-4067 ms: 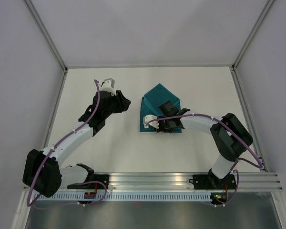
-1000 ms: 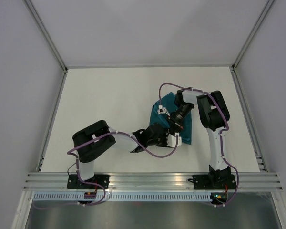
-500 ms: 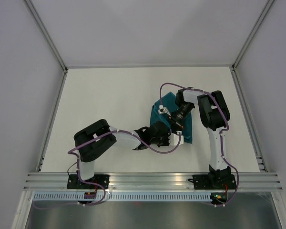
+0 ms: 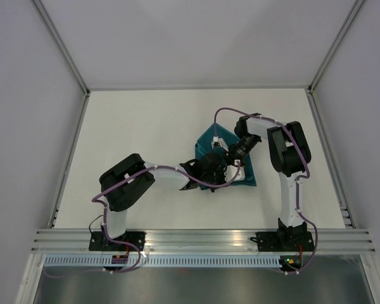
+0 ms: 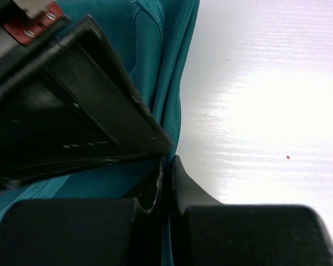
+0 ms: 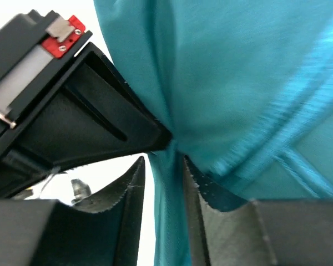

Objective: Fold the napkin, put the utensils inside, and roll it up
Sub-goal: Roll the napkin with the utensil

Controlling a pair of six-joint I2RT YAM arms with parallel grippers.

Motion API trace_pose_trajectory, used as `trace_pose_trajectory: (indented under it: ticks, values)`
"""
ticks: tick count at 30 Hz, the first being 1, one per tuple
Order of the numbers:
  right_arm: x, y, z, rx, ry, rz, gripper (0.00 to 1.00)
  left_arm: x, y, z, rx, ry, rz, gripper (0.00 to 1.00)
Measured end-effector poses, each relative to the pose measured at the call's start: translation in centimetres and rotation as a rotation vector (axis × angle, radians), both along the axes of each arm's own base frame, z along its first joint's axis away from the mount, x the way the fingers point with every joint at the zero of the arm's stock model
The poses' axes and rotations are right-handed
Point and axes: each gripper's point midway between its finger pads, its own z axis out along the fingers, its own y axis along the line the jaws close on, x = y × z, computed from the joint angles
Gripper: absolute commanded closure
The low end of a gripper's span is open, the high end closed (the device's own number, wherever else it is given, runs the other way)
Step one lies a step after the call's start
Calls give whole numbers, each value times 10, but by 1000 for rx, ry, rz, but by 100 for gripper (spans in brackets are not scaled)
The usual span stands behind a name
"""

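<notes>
Both arms have moved. A few seconds back the left arm was far off to the side. Now it has come across to the napkin, and the right arm has swung round to meet it there. The cloth was already partly folded back then, and it still is now.

The left gripper (image 5: 167, 166) has its two fingers (image 5: 186, 185) pressed tight together, and the edge of the napkin (image 5: 155, 50) is pinched between them. The right gripper (image 6: 164, 166) has its fingers (image 6: 134, 191) a little apart. A strip of cloth hangs in the gap and does not look squeezed. My guess is that this one is letting go, but I cannot be sure.

The two grippers are nose to nose over the napkin, very close to each other. Each wrist camera sees the other gripper as a big black block with a small red tab (image 6: 64, 36) and two screws on it.

The napkin sits on the white table (image 4: 145, 126), a bit right of the middle. It is pulled up where the grippers meet, and the rest lies flat to the right.

The folding has begun but does not look finished. I see no fork, knife or spoon anywhere, so putting those in is still to come. The rolling up is still to do as well.

I cannot read any words, names or labels.
</notes>
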Motion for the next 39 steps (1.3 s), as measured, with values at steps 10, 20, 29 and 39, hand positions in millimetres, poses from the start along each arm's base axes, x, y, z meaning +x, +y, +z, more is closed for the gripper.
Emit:
trace_pose_trajectory:
  ticks: [10,20,29,39]
  values:
    - [47,-21,34,76,-255,-143,55,-10,6,0,-51,201,-18,98]
    - [57,-59,52,123,-448,-324,52,-14,13,0,-115,503,-36,98]
    - [27,-52,58,130,-804,-251,45,-19,20,-1,-145,762,-45,98]
    - [-18,-5,22,138,-979,21,43,-23,24,-2,-147,951,-40,98]
